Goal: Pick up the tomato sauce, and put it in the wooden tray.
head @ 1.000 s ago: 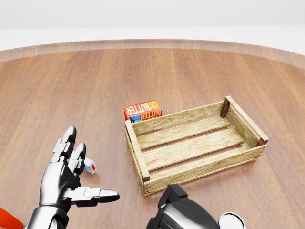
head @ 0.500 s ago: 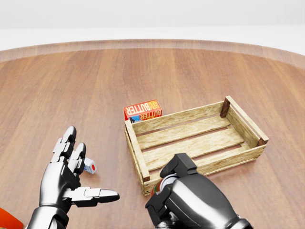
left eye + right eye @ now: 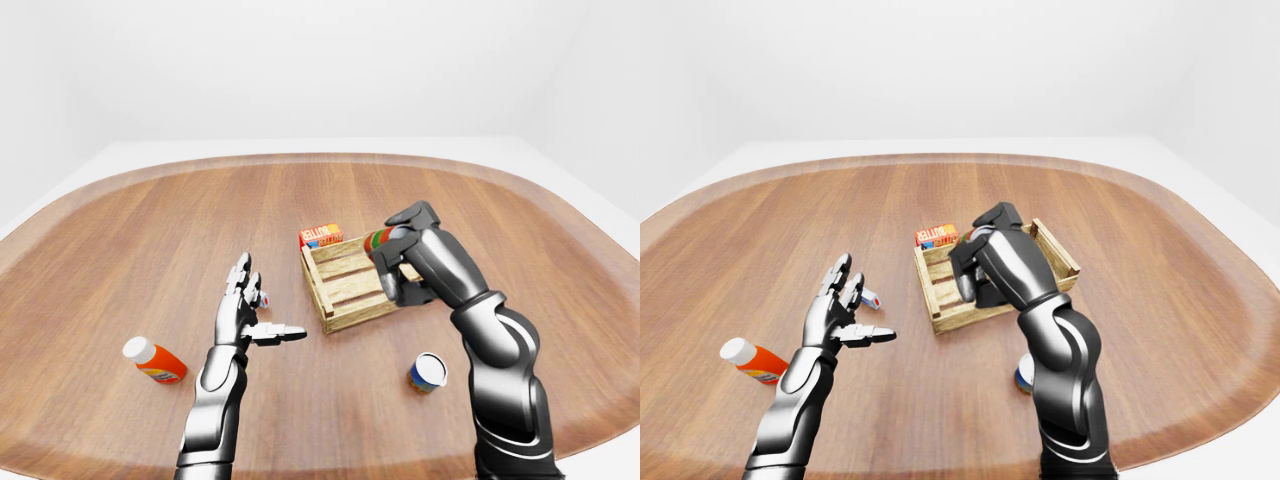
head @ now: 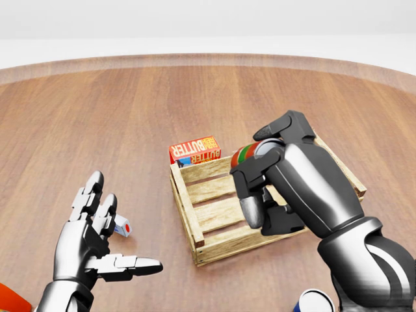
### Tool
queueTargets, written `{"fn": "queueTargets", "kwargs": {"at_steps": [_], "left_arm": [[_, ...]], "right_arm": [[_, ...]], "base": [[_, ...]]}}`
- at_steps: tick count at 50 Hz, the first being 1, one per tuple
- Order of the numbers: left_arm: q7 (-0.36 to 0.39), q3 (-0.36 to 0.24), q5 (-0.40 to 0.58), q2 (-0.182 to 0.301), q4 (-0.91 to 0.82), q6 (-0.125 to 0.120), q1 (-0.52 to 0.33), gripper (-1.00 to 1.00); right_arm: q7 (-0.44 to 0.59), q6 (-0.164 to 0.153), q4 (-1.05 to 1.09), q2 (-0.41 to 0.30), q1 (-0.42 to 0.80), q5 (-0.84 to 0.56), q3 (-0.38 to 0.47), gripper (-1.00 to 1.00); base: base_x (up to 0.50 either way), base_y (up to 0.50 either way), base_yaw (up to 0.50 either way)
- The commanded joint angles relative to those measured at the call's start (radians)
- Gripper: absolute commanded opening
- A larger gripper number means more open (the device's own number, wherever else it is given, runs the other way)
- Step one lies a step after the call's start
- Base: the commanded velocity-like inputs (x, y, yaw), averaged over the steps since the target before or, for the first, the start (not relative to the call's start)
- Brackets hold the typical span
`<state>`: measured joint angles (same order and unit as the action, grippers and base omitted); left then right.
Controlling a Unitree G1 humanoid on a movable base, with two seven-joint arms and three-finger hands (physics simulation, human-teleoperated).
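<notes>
The tomato sauce (image 4: 245, 155) is a small red can with a green band. My right hand (image 4: 261, 195) is shut on it, and only one end of the can shows past the fingers. Hand and can hang over the middle of the wooden tray (image 4: 186, 207), a slatted crate right of centre in the head view. Whether the can touches the slats is hidden by the hand. At the lower left of that view my left hand (image 4: 118, 235) is open with fingers spread, holding nothing, well left of the tray.
A red butter box (image 4: 194, 150) lies against the tray's upper left corner. A small white and red item (image 4: 123, 228) sits by my left fingers. An orange bottle (image 3: 155, 361) lies at lower left, and a blue can (image 3: 428, 372) stands below the tray.
My right hand has risen from the bottom edge of the head view, up and to the right, bringing the can over the tray. The left hand has not moved.
</notes>
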<state>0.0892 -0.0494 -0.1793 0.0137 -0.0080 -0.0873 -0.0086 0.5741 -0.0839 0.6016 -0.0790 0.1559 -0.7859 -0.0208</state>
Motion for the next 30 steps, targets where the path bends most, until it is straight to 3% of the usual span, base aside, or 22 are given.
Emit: {"fn": "queueTargets", "kwargs": {"at_steps": [1,4,5,8,10,11,12,18,22,30], "left_arm": [[0.000,-0.001,-0.002,0.000,-0.004,0.000,0.001,1.00],[-0.001,0.000,-0.002,0.000,-0.007,0.000,0.002,1.00],[-0.001,0.000,-0.002,-0.001,-0.007,0.000,0.002,1.00],[0.000,0.000,-0.002,0.000,-0.007,0.000,0.003,1.00],[-0.001,-0.001,-0.004,0.000,-0.006,0.000,0.001,1.00],[0.000,-0.001,-0.004,0.000,-0.006,0.000,0.001,1.00],[0.000,-0.001,-0.004,0.000,-0.006,0.000,0.001,1.00],[-0.001,-0.002,-0.008,0.000,-0.007,0.000,-0.002,1.00],[0.000,-0.001,-0.007,0.000,-0.010,0.000,0.003,1.00],[-0.001,-0.003,-0.009,0.000,-0.003,0.000,-0.004,1.00]], "right_arm": [[-0.140,-0.003,-0.207,-0.059,0.245,0.042,0.074,-1.00],[-0.184,0.002,-0.331,-0.090,0.315,0.062,0.080,-1.00],[-0.219,0.039,-0.443,-0.108,0.371,0.075,0.082,-1.00],[-0.282,0.104,-0.670,-0.125,0.466,0.116,0.085,-1.00],[-0.298,0.120,-0.783,-0.128,0.521,0.167,0.085,-1.00],[-0.339,0.156,-0.871,-0.142,0.561,0.160,0.079,-1.00],[-0.368,0.171,-0.941,-0.152,0.589,0.150,0.073,-1.00],[-0.569,0.171,-1.540,-0.176,0.832,0.102,0.040,-1.00],[-0.656,0.171,-1.831,-0.163,0.921,0.080,0.017,-1.00],[-0.666,0.171,-1.940,-0.124,0.915,0.042,0.024,-1.00]], "base": [[0.00,0.00,0.00],[0.00,0.00,0.00],[0.00,0.00,0.00],[0.00,0.00,0.00],[0.00,0.00,0.00],[0.00,0.00,0.00],[0.00,0.00,0.00],[0.00,0.00,0.00],[0.00,0.00,0.00],[0.00,0.00,0.00]]}}
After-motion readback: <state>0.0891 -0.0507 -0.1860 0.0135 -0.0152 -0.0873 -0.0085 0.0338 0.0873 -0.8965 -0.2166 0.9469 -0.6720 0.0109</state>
